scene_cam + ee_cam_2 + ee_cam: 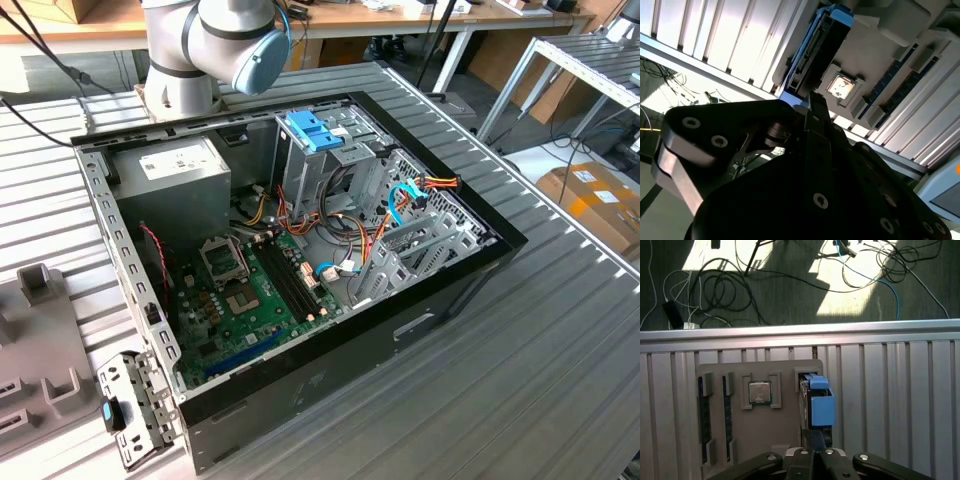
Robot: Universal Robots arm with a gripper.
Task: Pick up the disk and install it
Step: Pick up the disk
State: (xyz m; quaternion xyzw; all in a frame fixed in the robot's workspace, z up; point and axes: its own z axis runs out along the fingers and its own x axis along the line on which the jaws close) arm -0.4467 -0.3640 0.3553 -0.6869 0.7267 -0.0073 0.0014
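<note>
Hand (813, 439) (815, 102): dark fingers drawn tight together in both wrist views; nothing is pinched between them.
Disk (820, 400) (822, 45): just ahead of the fingertips, standing on edge in a slot, light-blue carrier end toward the hand. Touching or apart: cannot tell.
Holder (785, 430) (875, 55): grey tray carrying the disk, lying flat on the desk and running off to one side of the hand.
Processor chip (760, 392) (841, 87): in a square pocket of the holder, beside the disk.
Memory sticks (701, 415): two dark strips in long slots, on the holder's side farthest from the disk.
Desk (890, 400) (730, 40): ribbed grey metal, under and beyond the hand.
Floor (790, 305): past the desk's far edge; dark, sunlit patches, loose cables (725, 287).
Computer case (330, 400): exterior view; open on the ribbed desk, motherboard (250, 290) exposed, blue bracket (312, 128) atop a tall grey cage (300, 170); arm (215, 45) rising behind it.
</note>
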